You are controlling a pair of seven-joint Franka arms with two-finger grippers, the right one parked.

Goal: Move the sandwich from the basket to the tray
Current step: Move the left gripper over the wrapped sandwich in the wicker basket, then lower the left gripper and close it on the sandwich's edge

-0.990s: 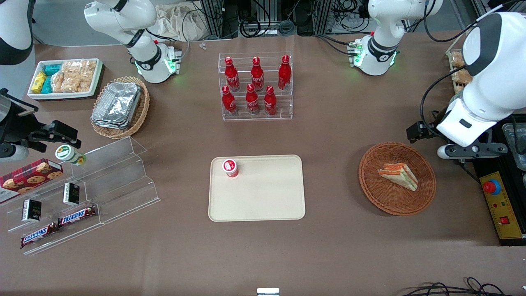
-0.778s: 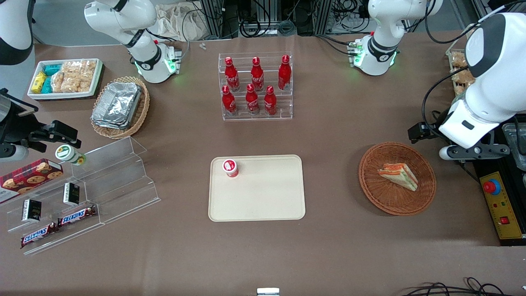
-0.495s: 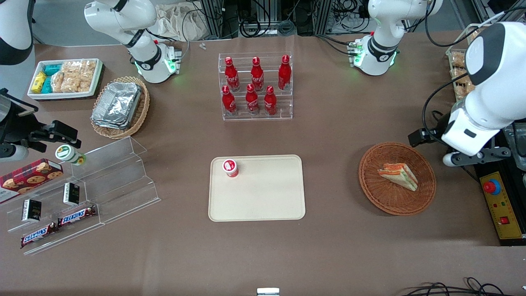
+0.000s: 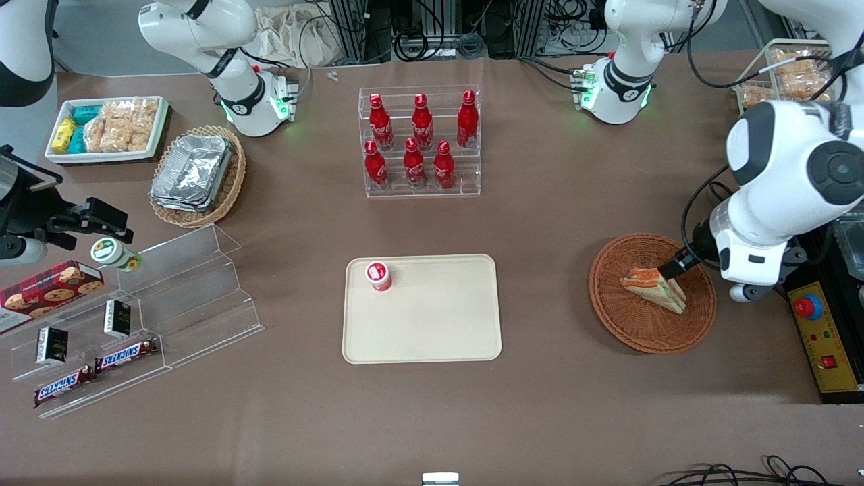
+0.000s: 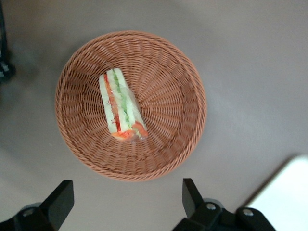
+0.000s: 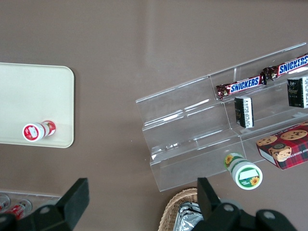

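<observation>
Soft white-bread triangular sandwich (image 5: 120,107) lies in round reddish-brown wicker basket (image 5: 183,77) below my wide-open, empty claw (image 5: 126,202); I should pinch its flat bread sides gently.

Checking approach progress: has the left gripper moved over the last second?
Yes. The gripper, open, has moved from outside the basket to above its rim nearest the working arm, close to the sandwich.

The tool (image 5: 126,199) showed only two spread finger stubs, its body cut off; beside it, the tray (image 5: 286,190) showed only a corner.
</observation>
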